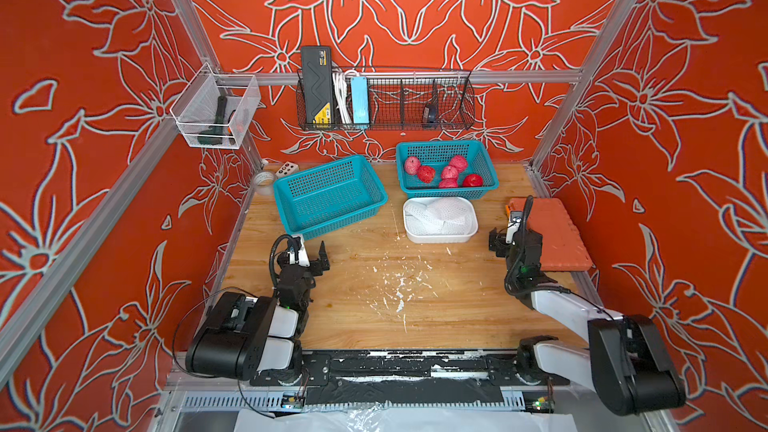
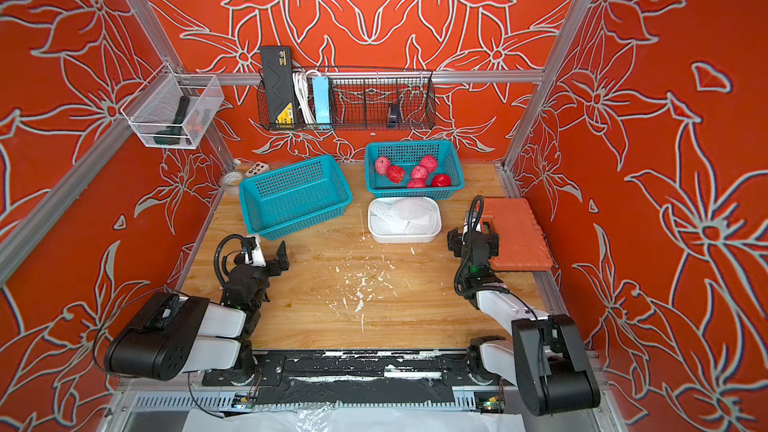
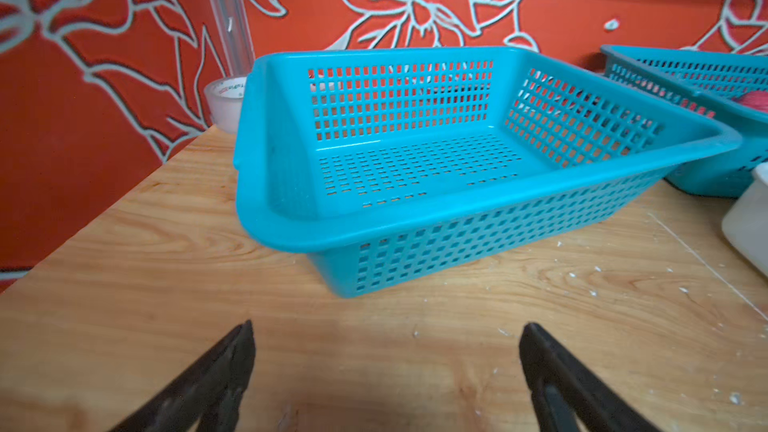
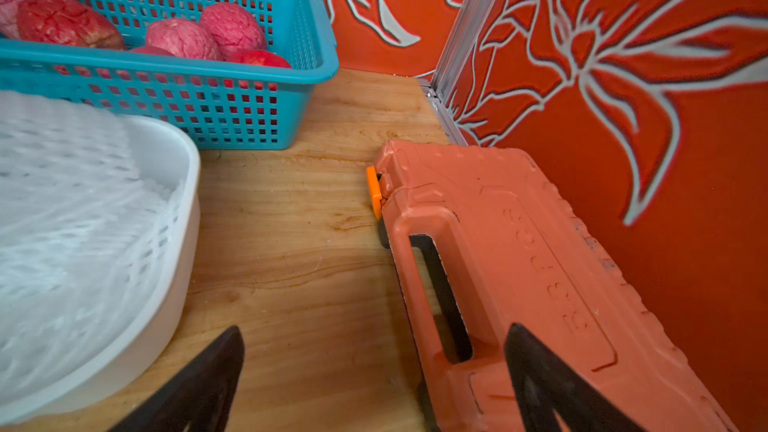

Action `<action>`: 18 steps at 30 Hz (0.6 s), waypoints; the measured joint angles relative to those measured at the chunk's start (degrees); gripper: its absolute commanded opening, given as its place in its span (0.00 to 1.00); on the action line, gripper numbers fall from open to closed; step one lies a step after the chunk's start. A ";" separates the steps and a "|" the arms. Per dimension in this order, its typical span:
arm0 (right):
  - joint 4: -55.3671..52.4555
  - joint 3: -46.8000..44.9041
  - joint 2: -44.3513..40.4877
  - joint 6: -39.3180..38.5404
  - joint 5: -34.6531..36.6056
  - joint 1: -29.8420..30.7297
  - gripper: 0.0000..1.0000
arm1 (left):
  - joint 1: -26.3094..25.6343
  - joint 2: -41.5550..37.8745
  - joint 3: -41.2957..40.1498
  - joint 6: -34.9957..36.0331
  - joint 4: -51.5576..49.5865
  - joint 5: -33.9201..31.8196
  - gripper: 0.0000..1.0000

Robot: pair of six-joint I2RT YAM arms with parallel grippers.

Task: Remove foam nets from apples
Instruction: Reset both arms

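Several apples [image 1: 444, 172] lie in the far teal basket [image 1: 446, 192]. Most look pale pink under foam nets; one at the front right [image 1: 473, 180] looks bare red. The right wrist view shows the apples [image 4: 183, 37] over the basket rim [image 4: 166, 64]. Loose foam nets [image 1: 440, 214] [image 4: 62, 201] fill a white tray [image 1: 440, 239] in front of that basket. My left gripper [image 1: 311, 249] [image 3: 386, 326] is open above bare wood, near the empty basket. My right gripper [image 1: 513, 238] [image 4: 376, 328] is open and empty between the tray and an orange case.
An empty teal basket [image 1: 286, 218] [image 3: 457, 205] sits tilted at the back left. An orange tool case [image 1: 552, 234] [image 4: 519, 243] lies along the right wall. A tape roll [image 1: 264, 180] and a small white box [image 1: 286, 168] sit in the back left corner. White crumbs [image 1: 399, 288] dot the wood.
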 measured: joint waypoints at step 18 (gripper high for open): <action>11.15 -0.96 12.39 0.87 -6.40 -4.02 0.98 | -0.59 1.90 5.66 1.42 -4.66 3.04 0.97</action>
